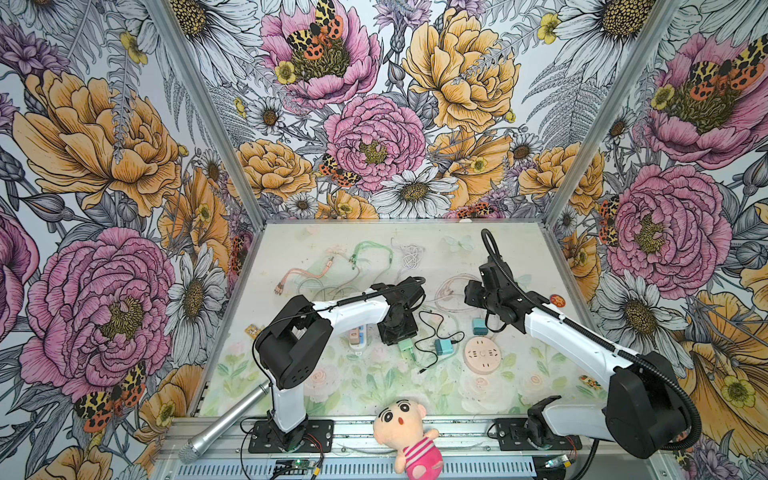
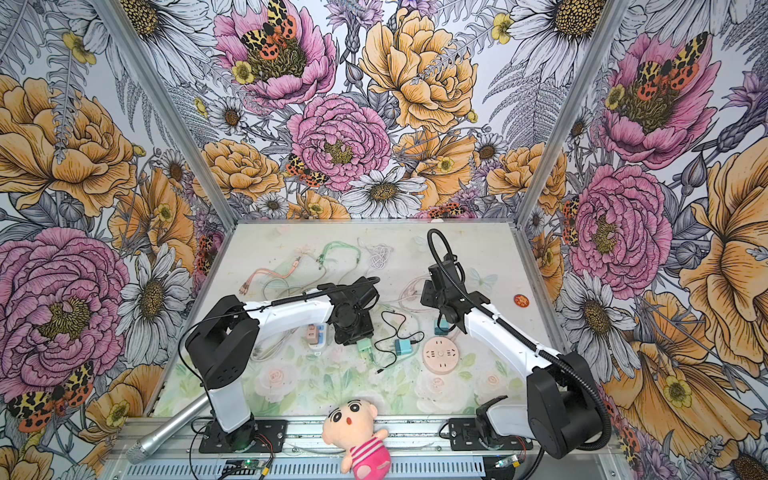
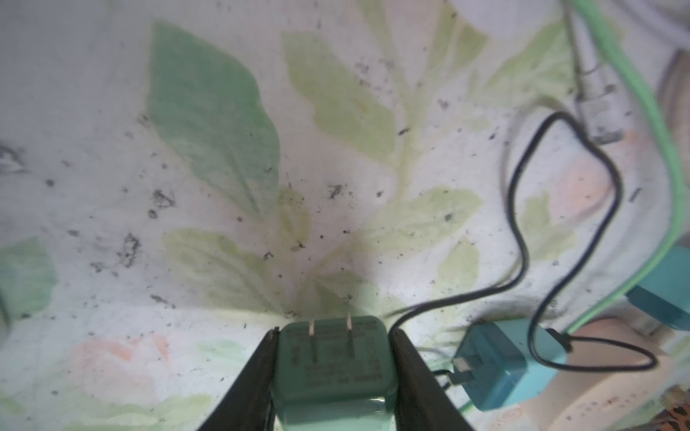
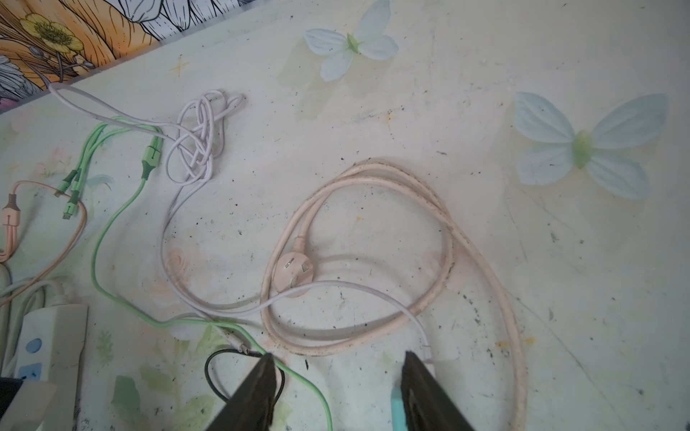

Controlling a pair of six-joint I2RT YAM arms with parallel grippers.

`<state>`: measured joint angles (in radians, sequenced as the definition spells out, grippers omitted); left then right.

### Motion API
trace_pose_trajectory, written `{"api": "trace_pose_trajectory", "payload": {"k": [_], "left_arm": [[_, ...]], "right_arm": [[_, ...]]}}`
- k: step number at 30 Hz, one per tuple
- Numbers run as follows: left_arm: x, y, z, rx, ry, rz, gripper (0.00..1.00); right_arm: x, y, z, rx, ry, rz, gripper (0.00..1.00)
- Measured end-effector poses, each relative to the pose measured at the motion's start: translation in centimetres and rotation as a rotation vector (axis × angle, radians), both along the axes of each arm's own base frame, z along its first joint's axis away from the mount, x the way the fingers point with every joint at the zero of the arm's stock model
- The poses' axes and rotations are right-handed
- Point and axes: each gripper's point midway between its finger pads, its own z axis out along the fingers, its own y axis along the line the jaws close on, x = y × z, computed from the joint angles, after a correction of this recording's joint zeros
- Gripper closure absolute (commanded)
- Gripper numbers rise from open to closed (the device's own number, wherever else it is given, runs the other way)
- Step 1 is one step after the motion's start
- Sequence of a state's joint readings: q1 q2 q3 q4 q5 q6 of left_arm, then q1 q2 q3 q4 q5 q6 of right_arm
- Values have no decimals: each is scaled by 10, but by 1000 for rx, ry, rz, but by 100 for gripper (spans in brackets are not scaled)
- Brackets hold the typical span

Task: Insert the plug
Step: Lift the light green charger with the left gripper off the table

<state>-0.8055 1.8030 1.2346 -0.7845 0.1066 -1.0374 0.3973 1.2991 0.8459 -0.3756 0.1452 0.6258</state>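
On the table (image 1: 519,257): power strip (image 1: 356,337) has a pink plug inserted, round socket (image 1: 482,354) shows none.
right gripper (image 4: 338,354): jaws apart, nothing between them.
left gripper (image 3: 334,332): jaws pressed against both sides of the green plug (image 3: 332,358).
green plug: low by the table between strip and socket, prongs free; carrying and insertion remain.

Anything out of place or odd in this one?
The white cable is knotted near the back wall. Dark specks soil the table. A plush doll and a microphone lie at the front edge and seem unrelated to the job.
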Motion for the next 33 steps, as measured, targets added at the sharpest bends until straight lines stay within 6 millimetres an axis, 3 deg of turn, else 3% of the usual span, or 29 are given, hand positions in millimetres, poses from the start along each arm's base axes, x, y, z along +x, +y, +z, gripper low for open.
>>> {"api": "trace_pose_trajectory", "payload": {"k": [4,7,12,18,26,30,33], "left_arm": [[13,-13,44,-103,-78,-19,72],[17,-22,62,-151,-107,-44,73],[14,-35,67,-181,-110,-91,74],[13,-43,71,-209,-113,-126,74],[31,-50,89,-298,-155,-120,74],[47,-72,112,-368,-206,-138,74],[58,-96,115,-416,-227,-162,74]], "right_arm": [[0,-2,10,9,-28,-2,44],[0,-3,12,10,-35,-1,44],[-2,-4,13,12,-37,-4,44],[-4,-6,28,28,-78,-5,43],[-9,-15,30,16,-83,-20,43],[-12,-17,31,13,-82,-24,43],[-12,-19,35,14,-94,-32,43]]}}
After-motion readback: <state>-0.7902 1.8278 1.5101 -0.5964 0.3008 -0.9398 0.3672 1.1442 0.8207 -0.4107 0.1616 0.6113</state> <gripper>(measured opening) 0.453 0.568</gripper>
